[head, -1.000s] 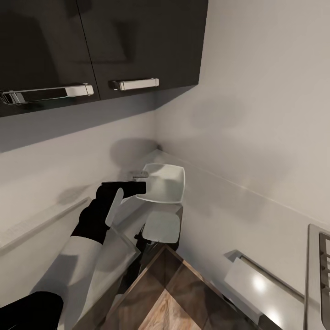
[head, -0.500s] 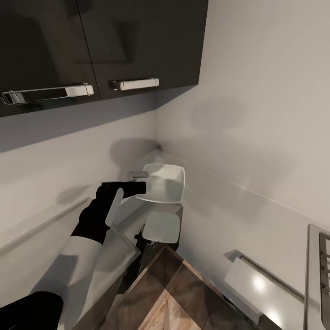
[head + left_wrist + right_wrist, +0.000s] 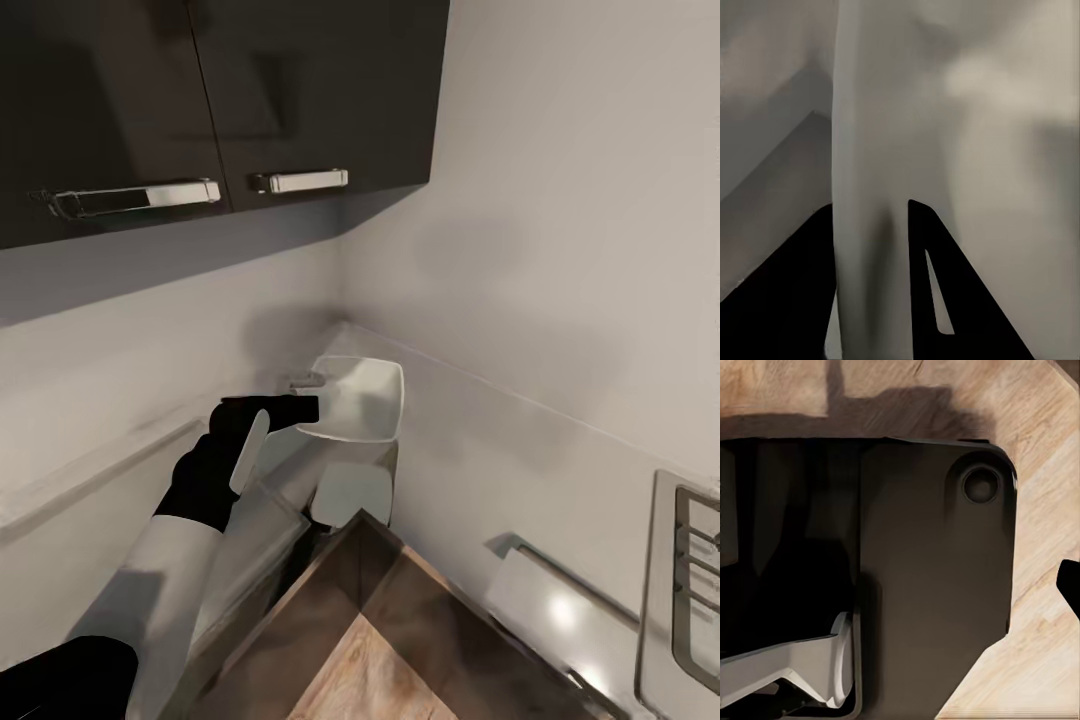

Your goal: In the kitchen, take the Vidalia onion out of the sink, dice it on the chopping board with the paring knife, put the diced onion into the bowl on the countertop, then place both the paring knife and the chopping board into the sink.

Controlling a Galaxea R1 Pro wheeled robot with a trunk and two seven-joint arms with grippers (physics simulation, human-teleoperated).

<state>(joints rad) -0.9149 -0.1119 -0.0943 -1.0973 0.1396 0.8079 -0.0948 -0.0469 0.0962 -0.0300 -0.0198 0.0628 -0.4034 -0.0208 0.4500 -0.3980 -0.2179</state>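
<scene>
Head view, kitchen corner. My left gripper point(image 3: 300, 408) pinches the near-left rim of the bowl point(image 3: 362, 400), a shallow white square dish held up in the air in the far corner, below the dark wall cabinets point(image 3: 220, 100), with its reflection on the countertop point(image 3: 345, 495) beneath it. In the left wrist view the two dark fingers point(image 3: 926, 247) stand on either side of the pale rim point(image 3: 866, 225), pressed against it.

Handling, as I judge it: the bowl looks rigid, smooth and glazed (so probably slippery at the edge and breakable if dropped). It seems light enough for a one-sided rim pinch, but such a hold lets it pivot, so a deeper bite over the rim wall would be safer than the fingertips alone.

Pose: my left arm point(image 3: 190, 500) reaches forward and up from the near left, black wrist extended, fingers pointing right toward the bowl.

The right wrist view looks down on a dark panel point(image 3: 937, 562) over pale wood flooring point(image 3: 1050, 472); whether my right gripper is spread or pressed together I cannot tell.
</scene>
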